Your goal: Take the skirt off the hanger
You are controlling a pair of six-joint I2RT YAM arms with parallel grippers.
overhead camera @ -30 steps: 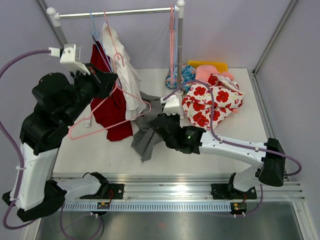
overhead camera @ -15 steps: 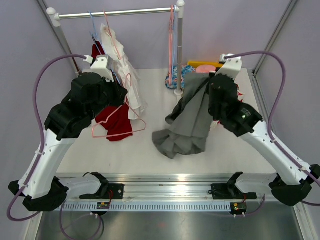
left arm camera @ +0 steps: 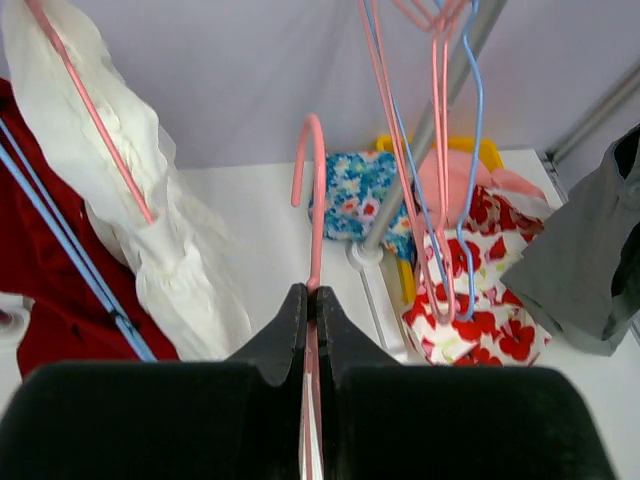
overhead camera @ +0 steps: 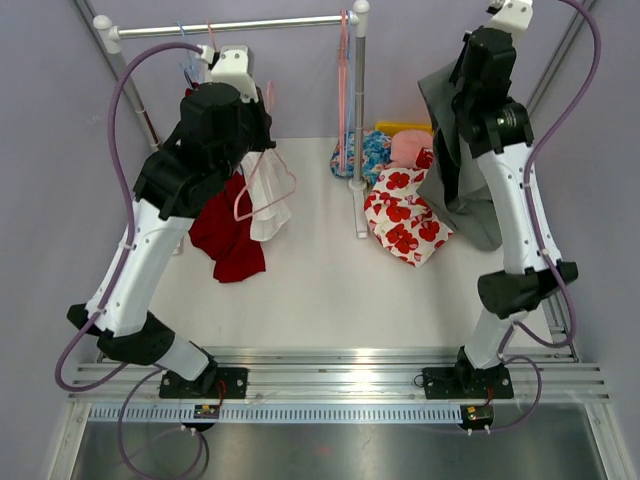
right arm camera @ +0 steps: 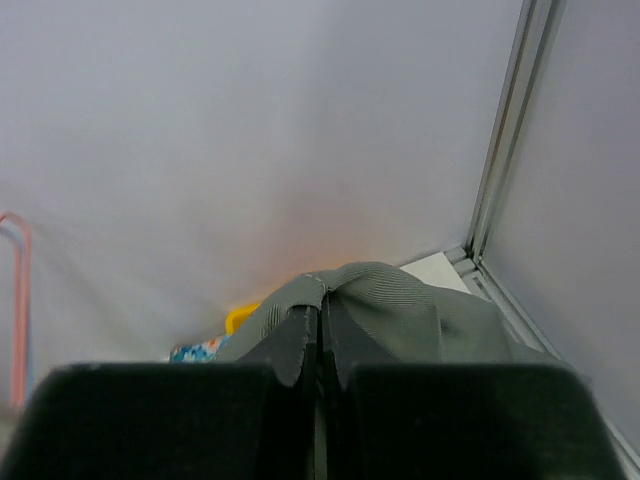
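The grey skirt (overhead camera: 452, 170) hangs free from my right gripper (overhead camera: 462, 75), raised high at the back right over the clothes pile. In the right wrist view the gripper (right arm camera: 321, 312) is shut on a fold of the grey skirt (right arm camera: 400, 310). My left gripper (overhead camera: 262, 125) is raised near the rail and shut on a bare pink hanger (overhead camera: 262, 185), which dangles below it. In the left wrist view the gripper (left arm camera: 310, 292) pinches the hanger (left arm camera: 313, 190) at its neck, hook pointing up.
A clothes rail (overhead camera: 230, 27) on posts (overhead camera: 359, 100) carries a white garment (overhead camera: 262, 180), a red garment (overhead camera: 225, 235) and several pink and blue hangers (overhead camera: 344, 80). A red-flowered garment (overhead camera: 405, 210), pink, blue-patterned and yellow items lie at the back right.
My right arm has swung the grey skirt up and to the back right, clear of the table. My left arm has moved the pink hanger toward the rail.
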